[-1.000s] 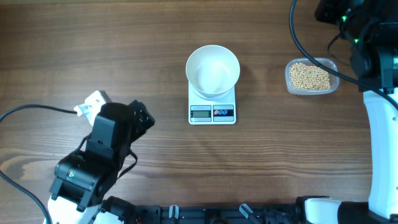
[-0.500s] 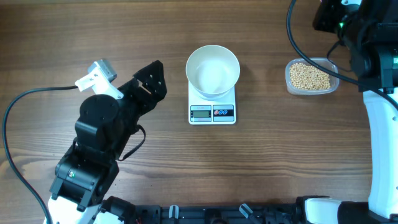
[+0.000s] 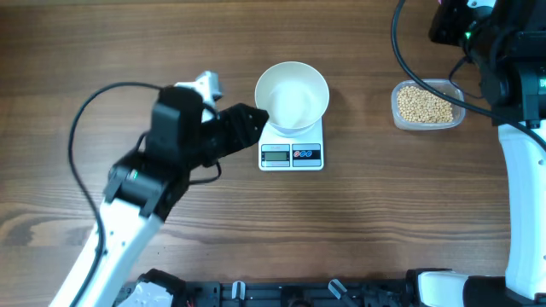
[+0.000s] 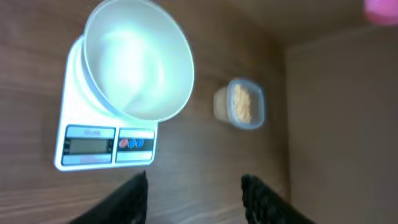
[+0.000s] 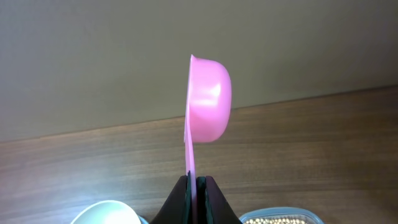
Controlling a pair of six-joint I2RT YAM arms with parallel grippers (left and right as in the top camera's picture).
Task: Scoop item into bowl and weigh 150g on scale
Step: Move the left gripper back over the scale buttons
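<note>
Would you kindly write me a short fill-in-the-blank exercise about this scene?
1. The empty white bowl stands on the ____.
2. The beans lie in a clear plastic ____.
3. The right hand is shut on a scoop coloured ____.
Missing words: scale; container; pink.

A bench (image 3: 384, 222) of dark brown wood fills the whole overhead view. Its grain runs lengthwise in long streaks, with paler, swirled patches toward the near left corner. The surface is matte and evenly lit, and the shadows on it are soft and short. In the right wrist view a plain beige wall (image 5: 93, 62) rises directly behind the bench's far edge. The left wrist view shows the same flat beige surface meeting the wood along a straight line.
</note>
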